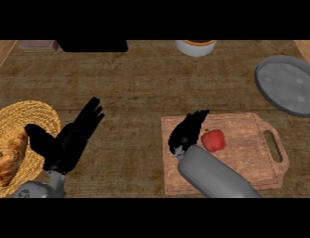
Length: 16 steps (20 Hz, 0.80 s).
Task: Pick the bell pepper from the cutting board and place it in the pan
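Red bell pepper point(213, 140) sits on the wooden cutting board point(246, 129), a little left of the board's middle and towards its far side. The right hand point(187, 133) lies over the board's left part, just beside the pepper on its left. Its fingers are stretched out fairly straight and point away from the robot, and they do not curl round the pepper. I cannot tell whether the hand touches the pepper's side. The board has a handle slot on its right side.

The grey pan point(289, 86) is round and rests on the brown bench point(137, 93) up and to the right of the board, apart from it.

The left hand point(68, 142) shows at the lower left, open, fingers straight and slanting up to the right, holding nothing. Its thumb reaches over the edge of a woven yellow mat point(3, 122), which carries a brown pastry point(11, 159). A white cup point(196, 47) stands at the far edge.
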{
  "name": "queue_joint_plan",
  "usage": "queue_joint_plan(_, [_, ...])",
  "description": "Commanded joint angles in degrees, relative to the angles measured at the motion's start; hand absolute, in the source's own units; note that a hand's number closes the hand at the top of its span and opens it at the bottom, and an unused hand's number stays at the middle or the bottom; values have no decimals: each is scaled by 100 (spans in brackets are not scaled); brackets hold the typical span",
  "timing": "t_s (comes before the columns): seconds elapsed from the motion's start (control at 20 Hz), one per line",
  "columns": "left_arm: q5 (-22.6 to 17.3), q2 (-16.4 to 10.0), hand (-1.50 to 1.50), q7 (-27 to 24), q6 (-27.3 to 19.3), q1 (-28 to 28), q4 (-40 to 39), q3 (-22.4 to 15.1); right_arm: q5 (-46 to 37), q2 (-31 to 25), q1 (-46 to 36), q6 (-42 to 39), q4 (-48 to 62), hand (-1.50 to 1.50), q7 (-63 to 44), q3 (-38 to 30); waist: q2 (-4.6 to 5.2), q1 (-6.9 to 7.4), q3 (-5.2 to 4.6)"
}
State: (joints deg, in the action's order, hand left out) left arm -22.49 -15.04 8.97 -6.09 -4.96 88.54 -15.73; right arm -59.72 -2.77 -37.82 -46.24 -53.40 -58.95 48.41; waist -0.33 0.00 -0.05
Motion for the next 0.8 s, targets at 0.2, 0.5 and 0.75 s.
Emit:
queue_joint_plan(0.2, [191, 245, 0, 51, 12, 136, 95, -148, -596, -51, 142, -554, -110, -150, -482, -317, 20, 7, 5])
queue_joint_plan(0.5, [236, 260, 0, -36, 167, 126, -62, -4, -1042, -494, 290, -628, -458, -150, -163, -585, 18, -9, 4])
queue_joint_plan(0.75, [320, 283, 0, 399, 111, -22, 130, 172, -1511, -768, 229, -166, -305, 150, 1010, -303, 35, 36, 6])
